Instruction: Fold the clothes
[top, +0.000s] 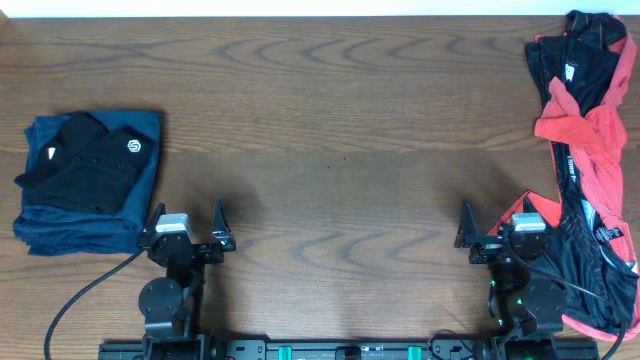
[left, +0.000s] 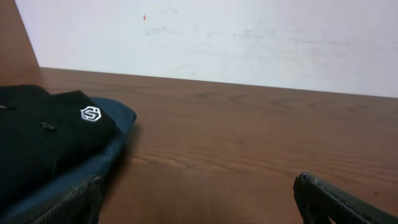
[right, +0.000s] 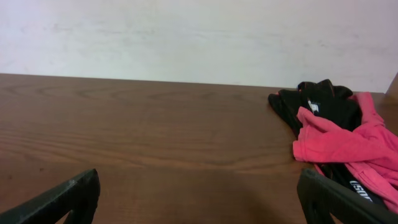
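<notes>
Just right of the splayed, empty right hand (top: 495, 225), tangled clothes (top: 590, 130) stretch lengthwise away; left hand (top: 188, 218) gapes too.

Folded stack (top: 88, 190): a black folded garment (top: 85, 160) with a white hexagon logo lies flat on a navy garment (top: 70, 228), at the left edge of the table (top: 340, 130). Unfolded pile (top: 590, 200): a crumpled red garment (top: 590, 130) tangled with black pieces (top: 592, 62), strung along the right edge.
</notes>
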